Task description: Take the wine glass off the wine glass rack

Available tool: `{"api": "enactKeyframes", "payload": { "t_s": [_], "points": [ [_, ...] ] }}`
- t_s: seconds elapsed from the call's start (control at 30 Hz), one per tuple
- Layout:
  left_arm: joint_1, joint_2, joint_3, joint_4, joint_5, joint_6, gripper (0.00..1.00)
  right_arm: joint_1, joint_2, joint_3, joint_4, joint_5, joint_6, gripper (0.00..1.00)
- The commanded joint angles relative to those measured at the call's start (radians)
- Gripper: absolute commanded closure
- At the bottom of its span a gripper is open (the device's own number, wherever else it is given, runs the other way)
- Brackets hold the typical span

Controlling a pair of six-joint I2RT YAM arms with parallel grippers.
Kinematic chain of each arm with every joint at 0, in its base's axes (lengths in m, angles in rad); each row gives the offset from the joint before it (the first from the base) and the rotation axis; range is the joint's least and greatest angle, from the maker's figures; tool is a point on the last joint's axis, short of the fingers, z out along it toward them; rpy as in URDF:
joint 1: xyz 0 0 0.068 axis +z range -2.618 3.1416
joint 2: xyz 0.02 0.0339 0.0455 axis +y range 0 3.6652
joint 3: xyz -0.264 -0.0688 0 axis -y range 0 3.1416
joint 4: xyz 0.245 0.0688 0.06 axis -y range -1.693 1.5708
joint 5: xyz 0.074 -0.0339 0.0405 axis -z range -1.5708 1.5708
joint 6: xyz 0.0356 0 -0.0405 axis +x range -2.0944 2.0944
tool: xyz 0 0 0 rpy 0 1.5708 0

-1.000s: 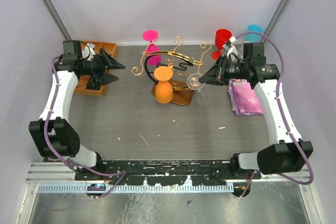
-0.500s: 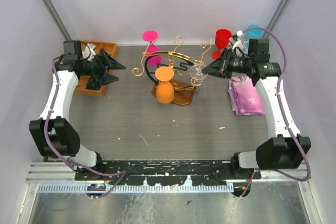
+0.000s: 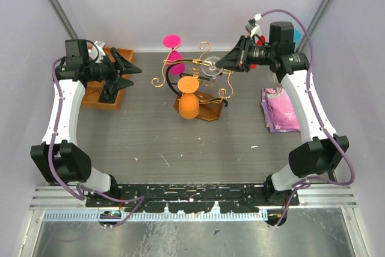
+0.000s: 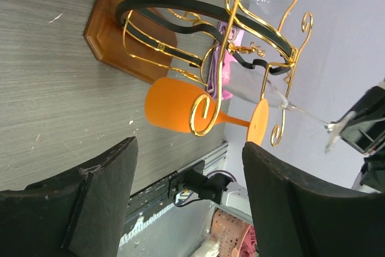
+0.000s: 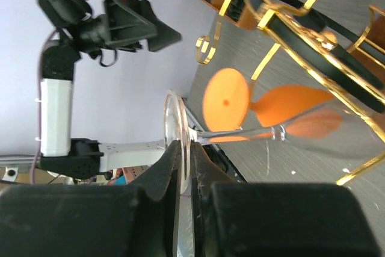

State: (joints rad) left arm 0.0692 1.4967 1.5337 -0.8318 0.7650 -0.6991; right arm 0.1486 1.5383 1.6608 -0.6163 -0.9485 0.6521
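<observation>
Presently, the right gripper (image 5: 183,159) is clamped on the foot of the clear wine glass (image 5: 319,133), its bowl just beside the top of the rack (image 3: 207,111). The left gripper (image 3: 133,76) stands spread wide, well apart.

- This is a robotics lab test cell. Plain pale walls (image 3: 180,4) and metal corner posts (image 3: 57,4) box in a single grey wood-grain table (image 3: 180,142).
- The left arm (image 3: 60,106) and right arm (image 3: 310,109), white and black, are bolted to an aluminium rail (image 3: 60,195) at the near edge.
- The wine glass rack (image 3: 210,111) and a wooden tray (image 3: 96,99) stand on the table like test props.
</observation>
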Motion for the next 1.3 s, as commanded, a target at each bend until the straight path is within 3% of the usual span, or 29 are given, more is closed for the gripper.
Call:
{"api": "enactKeyframes", "payload": {
  "t_s": [0.0,0.33,0.43,0.5,0.6,0.7,0.8,0.93,1.07,1.27],
  "points": [
    [-0.003,-0.027,0.026,-0.059,0.008,0.007,0.23,0.000,-0.016,0.173,0.076,-0.068,0.066,0.99],
    [-0.003,-0.035,0.024,-0.027,0.030,-0.028,0.23,0.033,-0.035,0.366,0.106,-0.119,0.118,0.99],
    [-0.003,-0.038,0.022,0.003,0.046,-0.058,0.22,0.082,-0.042,0.381,0.122,-0.117,0.062,0.99],
    [-0.003,-0.037,0.020,0.038,0.055,-0.080,0.23,0.126,-0.043,0.388,0.119,-0.092,-0.020,0.99],
    [-0.003,-0.035,0.031,0.069,0.059,-0.101,0.23,0.210,-0.045,0.412,0.060,0.039,-0.289,0.99],
    [-0.003,-0.031,0.049,0.094,0.057,-0.122,0.23,0.328,-0.041,0.402,-0.010,0.334,-0.599,0.99],
    [-0.003,-0.023,0.079,0.129,0.057,-0.144,0.22,0.415,0.016,0.424,-0.041,0.513,-0.780,0.99],
    [-0.003,-0.025,0.126,0.304,0.093,-0.145,0.21,0.493,0.072,0.432,-0.079,0.593,-1.081,0.99],
    [-0.002,-0.025,0.180,0.434,0.126,-0.149,0.15,0.566,0.056,0.382,-0.029,0.650,-1.198,0.99],
    [-0.003,0.024,0.195,0.708,0.228,-0.363,0.10,0.687,0.034,0.353,-0.029,0.691,-1.301,0.99]
  ]
}}
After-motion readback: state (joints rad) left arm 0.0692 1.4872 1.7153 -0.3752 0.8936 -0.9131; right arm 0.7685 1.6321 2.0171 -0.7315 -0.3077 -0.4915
